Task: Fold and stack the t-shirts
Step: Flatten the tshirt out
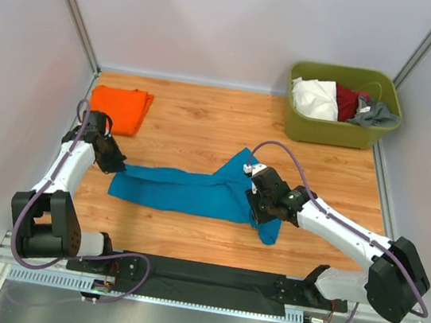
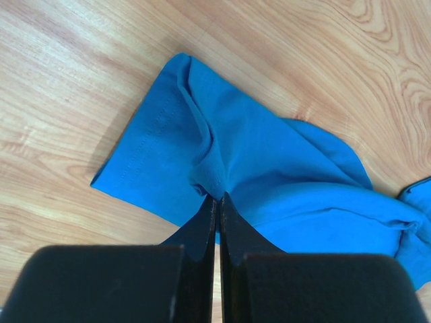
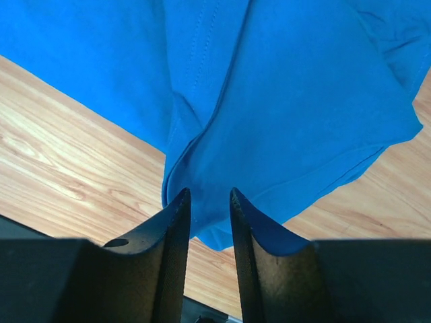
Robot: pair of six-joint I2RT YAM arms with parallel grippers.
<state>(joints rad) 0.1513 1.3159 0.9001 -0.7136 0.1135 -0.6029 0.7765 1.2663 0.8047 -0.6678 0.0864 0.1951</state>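
Left gripper (image 2: 217, 198) pinches teal t-shirt (image 2: 269, 161) (wrinkled) — right gripper (image 3: 209, 195) parted.

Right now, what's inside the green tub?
The olive-green tub holds a crumpled white cloth at left, a dark red cloth in the middle, a grey cloth at right. Whatever lies beneath them, and the tub's floor, is covered.

Teal-blue t-shirt (image 1: 187, 192): unfolded, rumpled, drawn into a long strip L-to-R across mid desk (image 1: 204, 128). R end bunched, w/ one flap pointing toward the back and another toward the front edge. Orange t-shirt (image 1: 119, 108): folded compact, lying at back-L corner, well apart from the teal one.
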